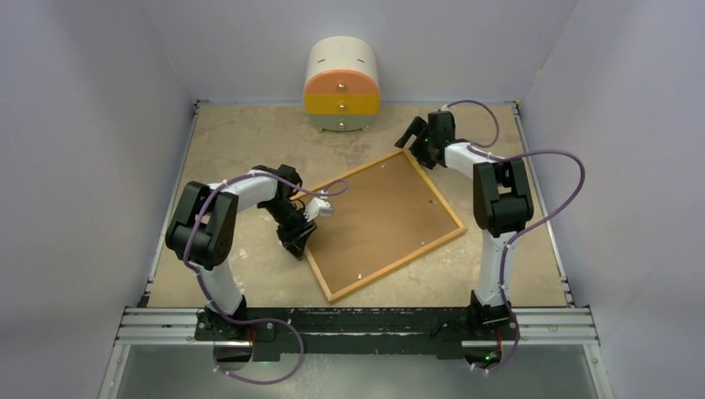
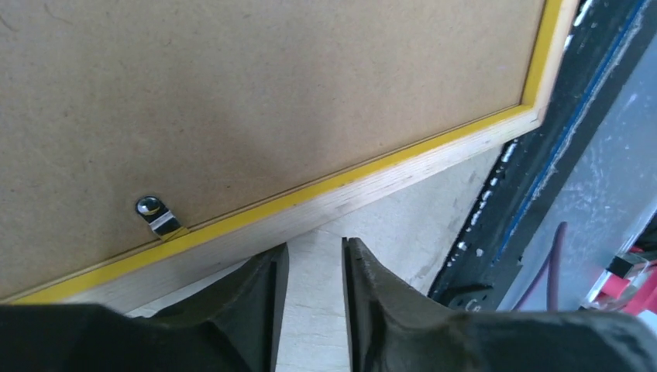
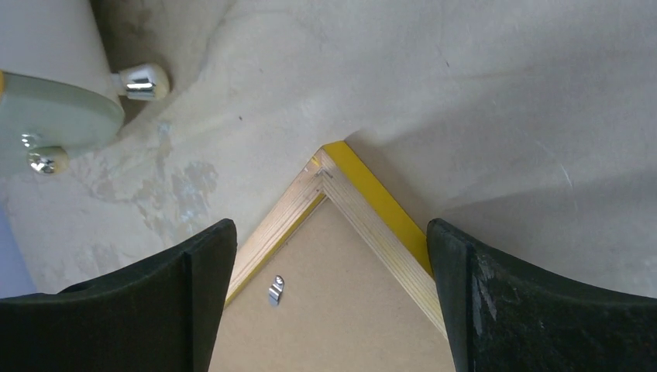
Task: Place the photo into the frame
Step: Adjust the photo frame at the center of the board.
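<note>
1. Now the frame lies flat on the table, back side up — wood rim on top, yellow along the inner edge.
2. A brown board fills the frame, and a little metal clip sits at the board's edge.
3. The left gripper is low by the frame's left side, just beside the rim. Its fingers are a little way apart, with nothing between them.
4. The right gripper hangs over the far corner of the frame — fingers spread wide, holding nothing.
</note>
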Robot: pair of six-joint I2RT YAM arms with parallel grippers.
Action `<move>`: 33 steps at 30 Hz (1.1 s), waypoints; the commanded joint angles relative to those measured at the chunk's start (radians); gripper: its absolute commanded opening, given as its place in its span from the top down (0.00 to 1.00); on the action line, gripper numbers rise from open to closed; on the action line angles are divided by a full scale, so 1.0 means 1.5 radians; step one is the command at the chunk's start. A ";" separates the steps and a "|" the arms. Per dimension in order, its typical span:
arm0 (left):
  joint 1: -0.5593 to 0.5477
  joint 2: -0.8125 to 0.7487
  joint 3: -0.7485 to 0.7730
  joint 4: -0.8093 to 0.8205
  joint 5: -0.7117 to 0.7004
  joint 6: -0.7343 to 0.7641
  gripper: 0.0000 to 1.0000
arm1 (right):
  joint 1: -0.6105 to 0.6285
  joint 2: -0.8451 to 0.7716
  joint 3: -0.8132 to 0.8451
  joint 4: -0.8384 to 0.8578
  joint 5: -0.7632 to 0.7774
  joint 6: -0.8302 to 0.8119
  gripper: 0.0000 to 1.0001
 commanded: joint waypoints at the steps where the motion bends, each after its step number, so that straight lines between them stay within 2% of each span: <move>1: -0.005 -0.037 0.047 -0.008 0.052 0.075 0.58 | 0.033 -0.056 0.006 -0.136 -0.036 0.010 0.05; 4: 0.010 -0.075 0.081 -0.090 0.057 0.138 0.43 | -0.002 -0.115 -0.025 -0.166 0.025 -0.001 0.01; 7: 0.047 -0.086 0.140 -0.141 0.053 0.177 0.40 | -0.044 -0.188 -0.068 -0.200 0.062 -0.006 0.01; 9: 0.082 -0.071 0.179 -0.117 0.040 0.164 0.40 | -0.065 -0.246 -0.117 -0.208 0.083 -0.013 0.01; 13: 0.150 0.016 0.268 0.020 -0.005 0.044 0.44 | -0.074 -0.325 -0.178 -0.271 0.127 -0.034 0.01; 17: 0.169 0.119 0.332 0.098 -0.049 -0.047 0.48 | -0.073 -0.425 -0.293 -0.305 0.068 -0.027 0.01; 23: 0.169 0.166 0.337 0.182 -0.077 -0.094 0.50 | -0.074 -0.624 -0.479 -0.349 -0.016 -0.027 0.01; 28: 0.168 0.185 0.314 0.201 -0.071 -0.104 0.50 | -0.073 -0.714 -0.543 -0.410 -0.041 -0.017 0.01; 33: 0.167 0.184 0.274 0.203 -0.051 -0.100 0.51 | -0.073 -0.768 -0.606 -0.422 -0.078 -0.008 0.01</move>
